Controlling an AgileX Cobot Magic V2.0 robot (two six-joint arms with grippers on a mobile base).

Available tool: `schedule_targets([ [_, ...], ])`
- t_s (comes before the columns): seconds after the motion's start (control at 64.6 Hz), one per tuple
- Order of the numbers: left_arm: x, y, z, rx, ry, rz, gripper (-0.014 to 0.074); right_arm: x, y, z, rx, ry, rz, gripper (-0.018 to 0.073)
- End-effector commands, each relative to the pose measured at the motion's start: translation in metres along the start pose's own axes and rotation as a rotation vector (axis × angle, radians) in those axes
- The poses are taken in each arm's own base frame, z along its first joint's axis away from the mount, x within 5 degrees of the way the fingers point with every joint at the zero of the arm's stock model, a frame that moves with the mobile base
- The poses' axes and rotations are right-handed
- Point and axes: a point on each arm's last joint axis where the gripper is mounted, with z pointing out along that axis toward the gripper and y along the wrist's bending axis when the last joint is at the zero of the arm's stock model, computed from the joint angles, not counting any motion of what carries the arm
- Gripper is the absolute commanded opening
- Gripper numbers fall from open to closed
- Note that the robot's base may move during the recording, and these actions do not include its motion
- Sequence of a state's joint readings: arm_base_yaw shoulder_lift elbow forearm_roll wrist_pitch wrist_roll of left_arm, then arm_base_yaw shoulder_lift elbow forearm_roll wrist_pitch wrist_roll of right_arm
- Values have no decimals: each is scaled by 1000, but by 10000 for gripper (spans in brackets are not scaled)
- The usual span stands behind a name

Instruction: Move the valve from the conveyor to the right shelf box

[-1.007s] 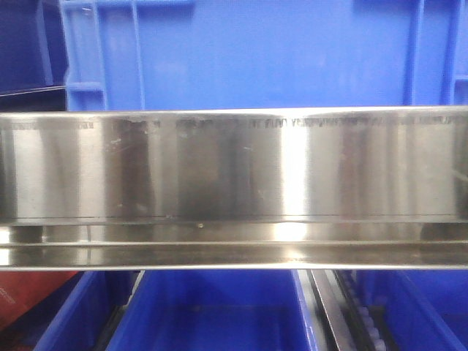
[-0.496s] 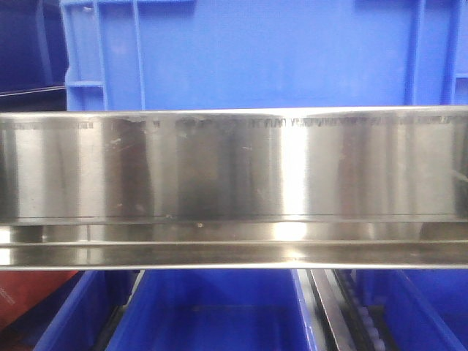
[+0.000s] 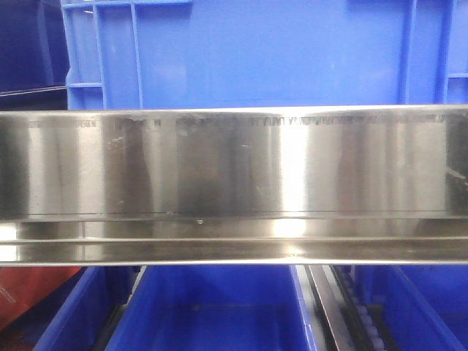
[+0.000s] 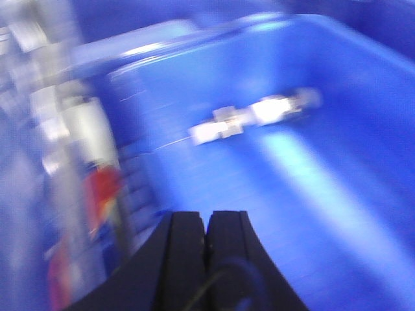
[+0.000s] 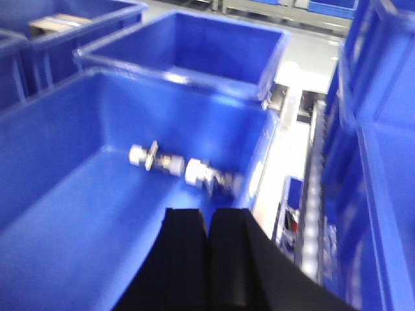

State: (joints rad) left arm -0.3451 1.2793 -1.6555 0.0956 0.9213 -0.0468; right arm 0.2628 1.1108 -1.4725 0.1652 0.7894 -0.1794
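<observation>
In the right wrist view, silver metal valve fittings lie in a row on the floor of a blue shelf box, near its far wall. My right gripper is shut and empty, above the box floor, just short of the fittings. In the blurred left wrist view, silver fittings lie in a blue box. My left gripper is shut and empty, short of them. The conveyor is out of view. Neither gripper shows in the front view.
A shiny steel shelf beam crosses the front view, with a blue bin above and blue bins below. In the right wrist view, another blue box stands behind, and a roller rail runs on the right.
The front view has shifted slightly: the upper blue bin's ribs sit a little further left and the steel beam a little higher in the frame.
</observation>
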Motion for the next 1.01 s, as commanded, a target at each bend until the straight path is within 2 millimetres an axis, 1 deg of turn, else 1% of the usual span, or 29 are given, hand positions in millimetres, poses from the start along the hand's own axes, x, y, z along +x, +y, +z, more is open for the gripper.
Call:
schedule_targets([
  [0.0,19,4,-26,-2,-104,-25,-111,17,0,-16,26,-65,0,-158],
  [0.046,30,4,-37,0,-137,-24,-111,34,2,-20,32,-74,4,-158],
  [0.093,47,4,-51,4,-182,-23,-111,49,3,-27,39,-96,6,-158],
  [0.155,67,4,-62,7,-212,-21,-111,68,4,-34,50,-130,9,-158],
  [0.17,71,5,-70,7,-239,-22,-111,72,4,-35,52,-135,9,-158],
  [0.186,78,4,-70,8,-238,-21,-111,77,5,-36,53,-139,10,-158],
  [0.201,82,5,-77,9,-263,-22,-111,81,5,-40,56,-151,9,-158],
  [0.248,96,5,-85,10,-285,-22,-111,100,7,-44,60,-156,12,-158],
  [0.279,107,5,-92,11,-302,-22,-111,109,7,-48,64,-168,12,-158],
  [0.31,119,5,-95,11,-304,-21,-111,119,8,-51,65,-171,13,-158],
  [0.341,126,5,-105,11,-335,-23,-111,128,9,-56,67,-180,12,-158],
  [0.372,137,5,-107,12,-339,-22,-111,140,10,-59,67,-177,13,-158],
  [0.403,153,5,-111,12,-346,-22,-111,153,11,-61,66,-166,14,-158],
  [0.418,157,5,-113,13,-351,-22,-111,157,12,-63,66,-166,14,-158],
  [0.434,160,6,-119,12,-373,-23,-111,161,12,-66,67,-173,13,-158],
  [0.496,179,5,-122,13,-387,-23,-111,182,14,-70,65,-161,14,-158],
  [0.527,190,5,-121,14,-390,-23,-111,190,15,-72,65,-163,13,-158],
  [0.542,193,5,-126,14,-412,-24,-111,193,16,-73,65,-165,13,-158],
  [0.589,206,5,-125,15,-425,-24,-111,205,17,-78,65,-175,12,-158],
  [0.682,233,4,-122,17,-460,-23,-111,222,19,-85,67,-206,9,-158],
  [0.79,254,3,-117,24,-489,-28,-111,237,20,-90,69,-236,7,-158],
  [0.914,269,2,-114,27,-508,-31,-111,242,21,-95,71,-273,4,-158],
  [0.991,271,2,-114,27,-507,-31,-111,242,21,-96,72,-282,3,-158],
])
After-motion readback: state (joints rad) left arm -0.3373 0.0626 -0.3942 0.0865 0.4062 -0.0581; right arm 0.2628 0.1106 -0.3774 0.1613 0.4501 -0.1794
